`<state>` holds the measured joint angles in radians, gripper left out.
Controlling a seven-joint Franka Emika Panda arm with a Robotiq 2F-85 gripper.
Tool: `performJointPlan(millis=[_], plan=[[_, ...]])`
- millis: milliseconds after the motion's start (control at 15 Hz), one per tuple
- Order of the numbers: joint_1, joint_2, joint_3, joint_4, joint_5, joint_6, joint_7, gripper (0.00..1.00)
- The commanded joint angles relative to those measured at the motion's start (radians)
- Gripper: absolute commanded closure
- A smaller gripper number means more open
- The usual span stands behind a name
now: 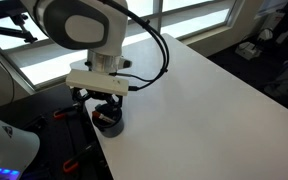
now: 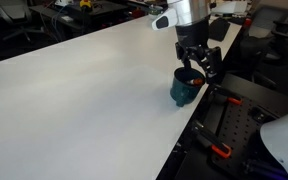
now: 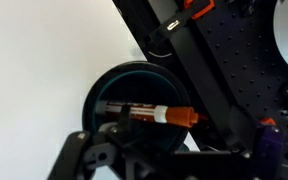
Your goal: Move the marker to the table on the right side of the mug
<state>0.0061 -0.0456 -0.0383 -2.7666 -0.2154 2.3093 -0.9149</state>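
Observation:
The dark blue-grey mug (image 1: 108, 122) (image 2: 183, 90) stands at the edge of the white table (image 1: 204, 110) (image 2: 74, 100). In the wrist view the marker (image 3: 149, 113), dark with an orange end, lies slanted across the mug's (image 3: 99, 90) opening, its orange end at the rim by the table edge. My gripper (image 1: 106, 105) (image 2: 197, 70) (image 3: 164, 150) hangs directly over the mug, its fingers spread apart. The marker's orange end shows inside the mug in both exterior views.
Beyond the table edge next to the mug is a black perforated base (image 3: 234, 60) (image 2: 234, 120) with orange-handled clamps (image 2: 220, 152) and cables. Windows and office clutter stand behind the table.

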Motion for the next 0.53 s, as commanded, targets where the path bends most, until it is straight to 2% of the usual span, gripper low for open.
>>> performJointPlan(millis=[0, 133, 200, 267, 467], plan=[[-0.002, 0.021, 0.009, -0.010, 0.006, 0.043, 0.013, 0.00], [-0.003, 0.033, 0.011, -0.011, 0.004, 0.053, 0.013, 0.00], [-0.004, 0.039, 0.011, -0.010, 0.004, 0.054, 0.014, 0.25], [-0.005, 0.044, 0.011, -0.008, 0.005, 0.055, 0.014, 0.26], [-0.007, 0.055, 0.011, -0.006, 0.004, 0.055, 0.016, 0.51]])
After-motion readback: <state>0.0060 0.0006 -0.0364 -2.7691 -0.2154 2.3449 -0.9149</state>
